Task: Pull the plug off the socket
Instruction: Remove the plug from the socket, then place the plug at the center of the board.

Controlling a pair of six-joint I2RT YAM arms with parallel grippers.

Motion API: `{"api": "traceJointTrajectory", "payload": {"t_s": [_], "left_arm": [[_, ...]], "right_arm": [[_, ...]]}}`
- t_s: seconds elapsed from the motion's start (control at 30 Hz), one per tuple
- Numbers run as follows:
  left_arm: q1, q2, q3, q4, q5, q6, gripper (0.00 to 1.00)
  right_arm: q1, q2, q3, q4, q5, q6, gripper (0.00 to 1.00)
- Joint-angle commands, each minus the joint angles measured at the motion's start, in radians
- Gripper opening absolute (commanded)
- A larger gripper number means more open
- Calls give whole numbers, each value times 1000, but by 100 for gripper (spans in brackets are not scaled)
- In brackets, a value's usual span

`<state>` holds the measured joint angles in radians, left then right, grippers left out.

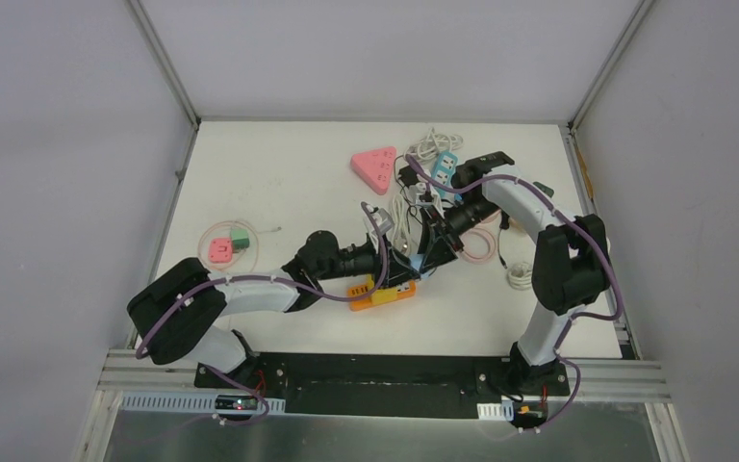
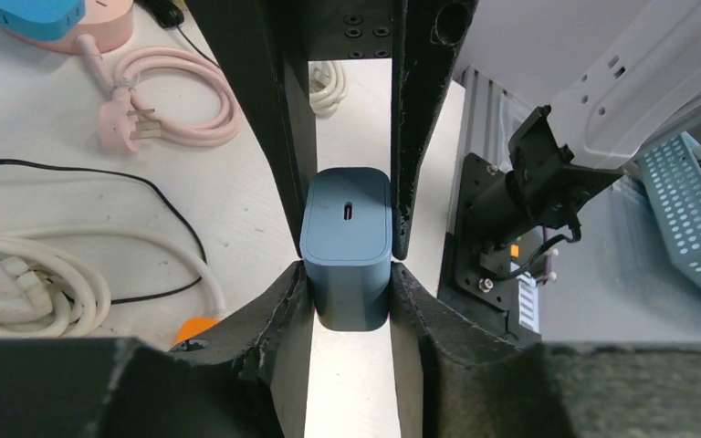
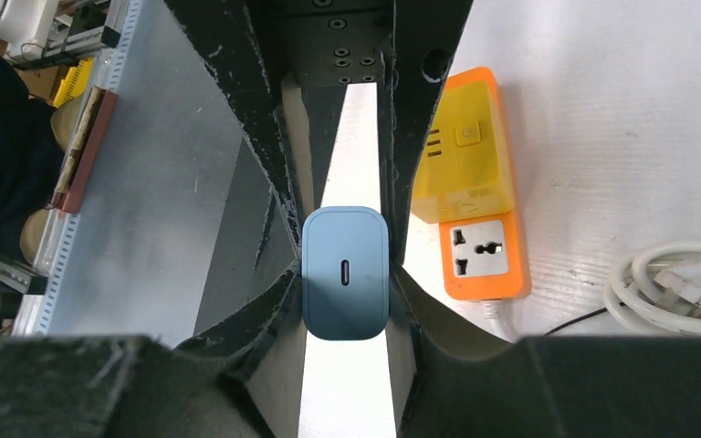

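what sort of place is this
Most likely a robotics lab test cell: a white table boxed in by plain panels, a left arm and right arm bolted at its near edge, and power strips with loose cables laid out.

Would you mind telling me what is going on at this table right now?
Both arms meet over the table. The left tool and the right tool clamp the same blue charger from opposite directions, pressing on its sides. The orange power strip lies on the table next to it, one socket showing empty. The charger's pins are hidden, but it is held in the air, free of any socket.
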<state>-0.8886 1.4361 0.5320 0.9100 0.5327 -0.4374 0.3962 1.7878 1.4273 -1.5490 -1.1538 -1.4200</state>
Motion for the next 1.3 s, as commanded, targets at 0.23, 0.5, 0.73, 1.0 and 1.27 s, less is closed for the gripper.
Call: {"api": "traceJointTrajectory", "payload": {"t_s": [0.23,0.5,0.73,1.0,1.27], "left_arm": [[24,34,46,85,91,-32,0],[75,12,3,113,121,-50,0],[150,-73,-32,7,139,-57,0],[271,-235,-86,-191,85,-24,0],[323,-455,-158,-359,-136,33,0]], "right_arm": [[-2,-13,25,-100,-58,-41,21],[-2,-65,-22,-12,-28,19,98],[-3,-140,-55,132,59,147,100],[-23,-175,-57,147,123,152,100],[-44,-179,-66,169,140,165,100]]}}
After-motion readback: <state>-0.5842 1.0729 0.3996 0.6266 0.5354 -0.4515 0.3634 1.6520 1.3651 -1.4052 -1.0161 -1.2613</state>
